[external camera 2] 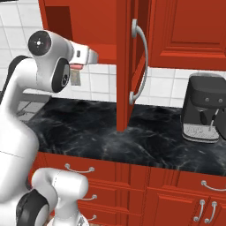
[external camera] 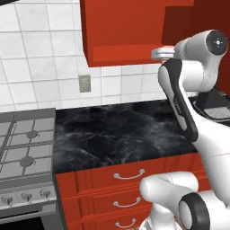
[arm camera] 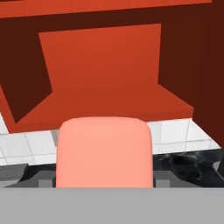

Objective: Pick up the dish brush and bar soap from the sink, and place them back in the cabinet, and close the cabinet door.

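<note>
1. The white arm reaches up toward the open red cabinet (external camera: 126, 31) above a black marble counter (external camera: 117, 134).
2. In the hand view the soap (arm camera: 105, 153), a salmon-pink bar with rounded corners, sits between the claw's jaws. The jaws stand wide around the bar and hold it.
3. Past the soap, the hand view looks straight into the cabinet: a red back wall, darker side walls and a bare red floor. The soap is in front of the opening, not inside.
4. In the right base view the claw (external camera 2: 76, 67) is just above the cabinet's bottom edge, with a sliver of pink showing beneath the hand.
5. The cabinet door (external camera 2: 130, 66) stands open, edge-on in the right base view, with its long silver bar handle (external camera 2: 142, 64) facing right.
6. A black coffee machine (external camera 2: 203, 112) stands on the counter to the right.
7. A grey stove (external camera: 24, 152) is left of the counter in the left base view; red drawers (external camera: 130, 188) with curved silver pulls run below.
</note>
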Available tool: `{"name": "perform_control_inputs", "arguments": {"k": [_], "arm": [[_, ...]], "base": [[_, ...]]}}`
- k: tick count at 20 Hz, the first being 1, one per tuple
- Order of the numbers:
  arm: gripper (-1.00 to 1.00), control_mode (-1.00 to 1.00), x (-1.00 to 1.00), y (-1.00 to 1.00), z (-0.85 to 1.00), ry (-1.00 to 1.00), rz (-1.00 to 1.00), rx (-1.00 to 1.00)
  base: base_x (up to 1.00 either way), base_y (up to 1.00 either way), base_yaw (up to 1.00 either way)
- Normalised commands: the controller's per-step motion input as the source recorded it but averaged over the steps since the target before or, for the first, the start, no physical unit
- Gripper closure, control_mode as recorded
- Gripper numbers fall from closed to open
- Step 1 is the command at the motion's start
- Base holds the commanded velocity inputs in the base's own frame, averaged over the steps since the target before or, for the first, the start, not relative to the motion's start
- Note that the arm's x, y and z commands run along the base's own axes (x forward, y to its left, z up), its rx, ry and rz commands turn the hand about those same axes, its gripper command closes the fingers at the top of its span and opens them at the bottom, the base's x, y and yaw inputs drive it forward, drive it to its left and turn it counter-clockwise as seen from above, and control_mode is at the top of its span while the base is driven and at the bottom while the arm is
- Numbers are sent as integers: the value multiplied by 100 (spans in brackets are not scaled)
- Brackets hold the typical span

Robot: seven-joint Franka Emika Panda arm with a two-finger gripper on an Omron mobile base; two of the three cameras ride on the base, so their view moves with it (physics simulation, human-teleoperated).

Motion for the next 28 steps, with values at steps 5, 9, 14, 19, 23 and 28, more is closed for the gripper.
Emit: {"name": "perform_control_inputs", "arguments": {"k": [5,9,14,19,23,28], "arm": [[100,-100,47,0,2,-1,0,0],[100,-100,52,0,0,-2,0,0],[100,-100,53,0,0,-1,0,0],[100,-100,43,0,-1,-1,0,0],[100,-100,41,0,-6,0,0,0],[100,-100,39,0,-11,0,0,0]], "base": [[0,0,0],[0,0,0],[0,0,0],[0,0,0],[0,0,0],[0,0,0]]}}
